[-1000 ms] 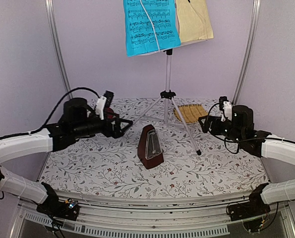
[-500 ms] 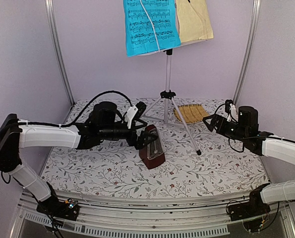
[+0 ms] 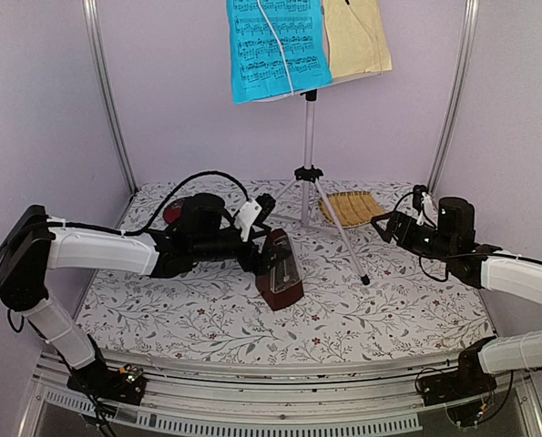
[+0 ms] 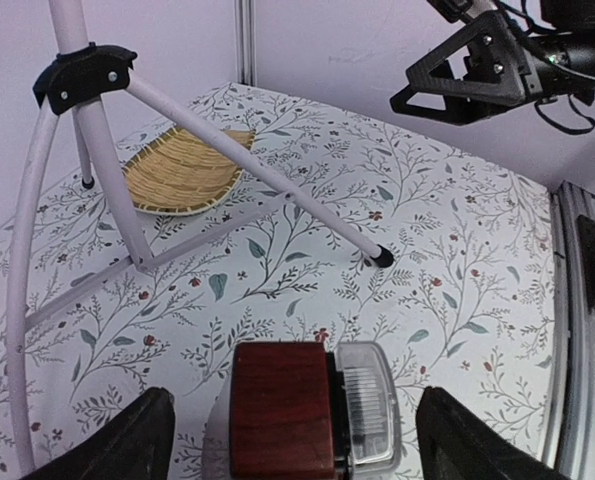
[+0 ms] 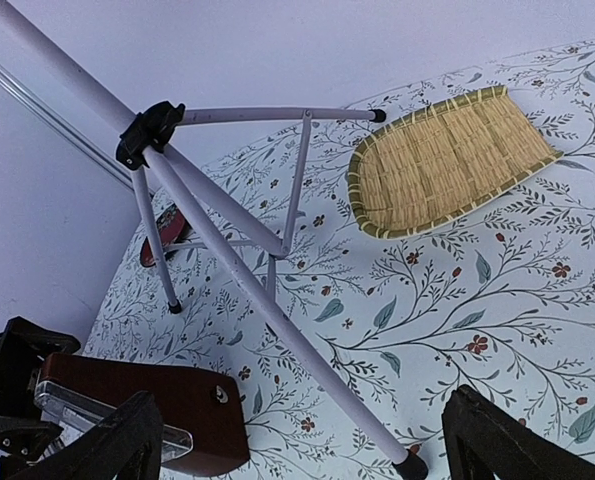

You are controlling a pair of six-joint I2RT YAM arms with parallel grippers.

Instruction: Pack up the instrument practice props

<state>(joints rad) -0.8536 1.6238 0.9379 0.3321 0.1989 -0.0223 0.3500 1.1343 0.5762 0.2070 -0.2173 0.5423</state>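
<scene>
The dark red-brown metronome (image 3: 280, 273) stands upright mid-table. My left gripper (image 3: 267, 244) is open at its top. In the left wrist view the metronome (image 4: 280, 410) sits between the two fingers (image 4: 127, 445), with a gap on each side. The silver tripod music stand (image 3: 309, 137) rises behind it. It holds a blue sheet (image 3: 278, 45) and a pale-yellow sheet (image 3: 357, 36) on its desk. My right gripper (image 3: 386, 226) hangs open to the right of the stand's front leg (image 5: 237, 260), holding nothing. The right wrist view shows the metronome (image 5: 147, 410) at lower left.
A woven bamboo tray (image 3: 350, 208) lies at the back right, behind the tripod legs. A small red object (image 3: 172, 212) lies at the back left, partly hidden by my left arm. Metal frame posts (image 3: 107, 91) stand in both back corners.
My left arm has reached right, from the table's left side to the metronome, which now stands between its jaws. The right gripper has barely shifted.
</scene>
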